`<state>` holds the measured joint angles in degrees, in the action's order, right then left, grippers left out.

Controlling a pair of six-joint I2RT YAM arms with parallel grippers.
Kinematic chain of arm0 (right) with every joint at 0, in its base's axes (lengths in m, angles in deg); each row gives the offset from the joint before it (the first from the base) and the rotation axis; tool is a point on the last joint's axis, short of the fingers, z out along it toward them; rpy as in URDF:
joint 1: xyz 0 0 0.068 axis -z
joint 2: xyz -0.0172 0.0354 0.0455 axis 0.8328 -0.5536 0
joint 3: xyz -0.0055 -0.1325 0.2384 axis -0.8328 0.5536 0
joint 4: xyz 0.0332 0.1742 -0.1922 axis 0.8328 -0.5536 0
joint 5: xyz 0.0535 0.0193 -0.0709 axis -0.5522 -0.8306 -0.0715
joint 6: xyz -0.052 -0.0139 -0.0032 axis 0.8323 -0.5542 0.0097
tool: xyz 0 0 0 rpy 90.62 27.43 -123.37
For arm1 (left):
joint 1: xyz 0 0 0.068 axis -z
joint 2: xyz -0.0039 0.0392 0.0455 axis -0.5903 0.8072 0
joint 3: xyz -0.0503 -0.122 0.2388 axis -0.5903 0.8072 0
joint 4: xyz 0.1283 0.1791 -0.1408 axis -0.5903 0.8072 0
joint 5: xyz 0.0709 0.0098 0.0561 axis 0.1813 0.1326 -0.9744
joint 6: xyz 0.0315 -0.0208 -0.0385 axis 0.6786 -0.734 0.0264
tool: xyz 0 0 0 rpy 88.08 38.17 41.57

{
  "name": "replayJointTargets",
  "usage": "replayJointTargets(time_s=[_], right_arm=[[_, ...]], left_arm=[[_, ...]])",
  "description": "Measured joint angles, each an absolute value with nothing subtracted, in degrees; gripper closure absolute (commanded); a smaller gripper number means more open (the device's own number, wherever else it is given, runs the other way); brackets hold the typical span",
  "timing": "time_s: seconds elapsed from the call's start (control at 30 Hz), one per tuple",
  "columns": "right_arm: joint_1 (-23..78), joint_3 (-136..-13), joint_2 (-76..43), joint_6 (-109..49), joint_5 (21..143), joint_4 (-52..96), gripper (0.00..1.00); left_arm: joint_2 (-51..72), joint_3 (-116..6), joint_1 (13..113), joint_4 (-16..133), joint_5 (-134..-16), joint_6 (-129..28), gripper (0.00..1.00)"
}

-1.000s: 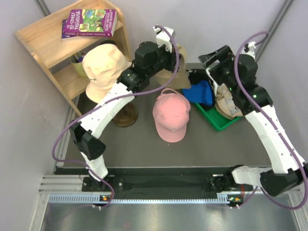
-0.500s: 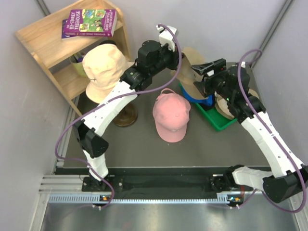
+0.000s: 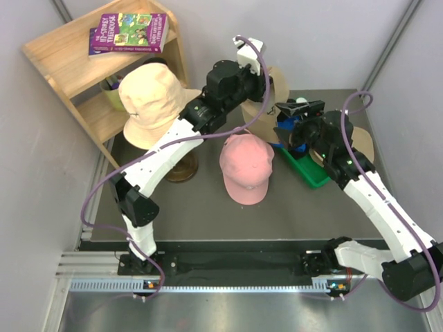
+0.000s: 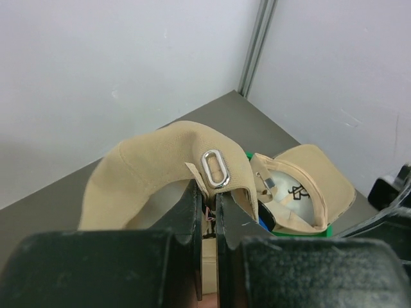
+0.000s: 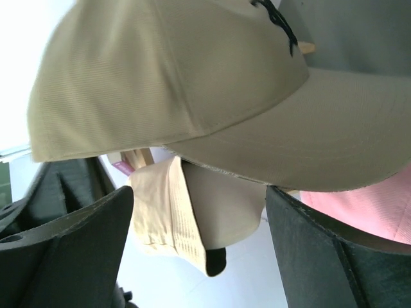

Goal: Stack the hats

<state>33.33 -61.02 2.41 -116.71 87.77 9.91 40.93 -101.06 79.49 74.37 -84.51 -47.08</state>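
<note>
Dark surface [image 3: 208,207] carries the layout. Wooden shelf [image 3: 69,55] stands far left. Green tray [image 3: 315,176] at right holds a blue cap [image 3: 282,131] and a second tan cap [image 4: 302,192]. Peach hat [image 3: 149,100] sits on a stand [image 3: 180,166] beside the shelf. Pink cap [image 3: 246,166] lies flat at centre. Tan cap [image 3: 279,86], black logo, hangs at far centre. Left fingers [image 4: 192,212] are pinched tight on its back band beside the metal buckle [image 4: 215,168]. Right fingers [image 5: 77,244] are spread wide, gripping nothing, just beside the held cap.
</note>
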Motion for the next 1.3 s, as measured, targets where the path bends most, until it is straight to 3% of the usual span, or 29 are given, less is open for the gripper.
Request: replayJointTargets(time_s=[0.47,0.83,1.1,1.3], right_arm=[[32.77,-56.43,5.67,-121.43,91.86,11.97,0.16],[32.79,-47.88,9.95,-123.09,98.85,17.96,0.16],[32.83,-42.40,9.73,-125.00,99.09,24.32,0.20],[33.68,-40.78,8.66,-125.19,98.79,30.57,0.29]], left_arm=[[42.00,-103.05,81.48,74.65,-90.39,-46.45,1.00],[36.73,-95.46,81.54,73.73,-89.91,-49.49,1.00],[32.34,-90.63,81.83,70.65,-86.91,-51.43,1.00],[28.34,-85.23,81.83,67.44,-83.51,-52.63,1.00]])
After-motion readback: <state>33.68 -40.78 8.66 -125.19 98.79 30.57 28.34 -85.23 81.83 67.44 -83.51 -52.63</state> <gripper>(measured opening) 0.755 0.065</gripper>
